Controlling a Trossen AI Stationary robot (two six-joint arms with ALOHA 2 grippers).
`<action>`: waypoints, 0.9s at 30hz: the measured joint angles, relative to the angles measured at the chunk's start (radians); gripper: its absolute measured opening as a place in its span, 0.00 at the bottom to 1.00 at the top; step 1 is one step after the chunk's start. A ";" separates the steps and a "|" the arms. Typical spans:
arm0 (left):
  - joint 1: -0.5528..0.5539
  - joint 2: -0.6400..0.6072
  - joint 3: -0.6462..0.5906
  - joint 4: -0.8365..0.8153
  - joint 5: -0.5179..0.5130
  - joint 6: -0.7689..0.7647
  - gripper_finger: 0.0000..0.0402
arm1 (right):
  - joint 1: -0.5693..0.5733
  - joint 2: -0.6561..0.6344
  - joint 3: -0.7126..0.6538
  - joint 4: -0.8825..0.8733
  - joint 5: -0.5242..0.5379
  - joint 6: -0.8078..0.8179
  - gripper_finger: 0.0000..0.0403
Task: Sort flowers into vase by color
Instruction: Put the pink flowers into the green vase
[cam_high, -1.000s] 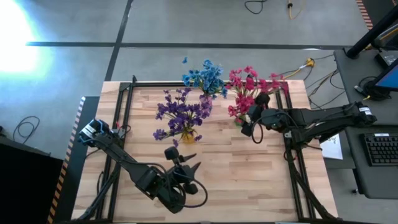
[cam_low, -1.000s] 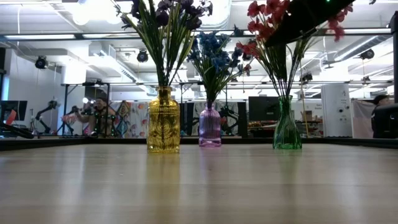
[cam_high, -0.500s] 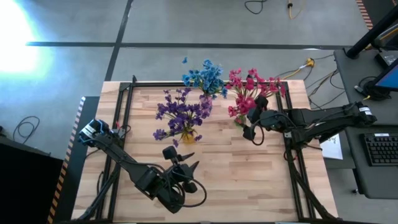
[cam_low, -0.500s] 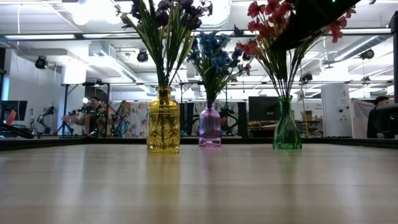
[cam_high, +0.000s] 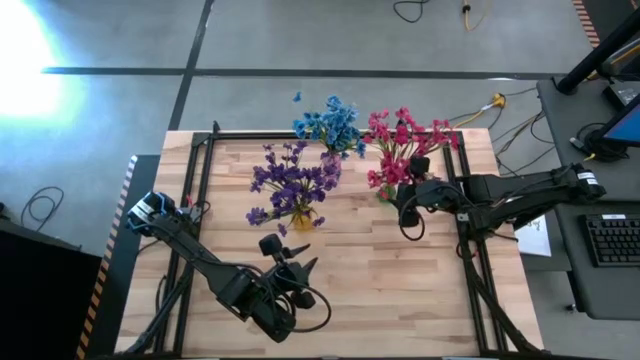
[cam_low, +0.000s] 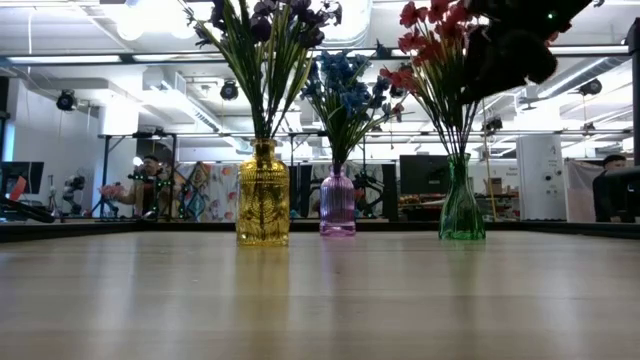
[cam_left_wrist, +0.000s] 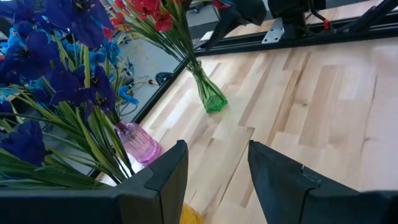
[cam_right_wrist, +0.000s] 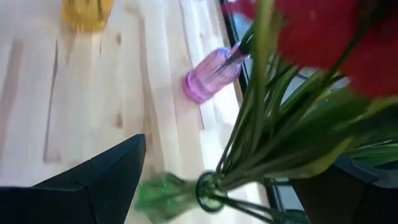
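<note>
Red-pink flowers (cam_high: 400, 145) on thin green stems stand bunched in a green vase (cam_low: 461, 212), at twelve o'clock from the right gripper (cam_high: 404, 208), its fingers spread wide, holding nothing.

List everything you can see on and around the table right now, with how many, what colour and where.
Yellow vase: one, amber yellow, holds the purple flowers, left of the other vases in the low view.
Purple vase: one, pale purple, holds the blue flowers, farthest back on the table.
Green vase: one, green, holds the red-pink flowers, on the right.
Table: one, light wood with a black frame.
Keyboard: one, dark, on a desk right of the table.
People: at least two, in the room behind the table.
Left gripper: one, black, open and empty, over the near table.
Right gripper: one, black, open around the red-pink stems.
</note>
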 joint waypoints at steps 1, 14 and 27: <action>0.000 0.000 0.000 -0.001 0.000 0.000 0.38 | 0.000 0.000 0.000 -0.013 0.002 -0.011 0.89; 0.000 0.000 0.000 -0.009 0.000 0.000 0.38 | 0.000 0.001 0.000 -0.124 0.060 -0.231 0.89; 0.000 -0.001 -0.002 -0.021 0.000 0.000 0.38 | 0.000 0.001 0.000 -0.302 0.059 -0.377 0.89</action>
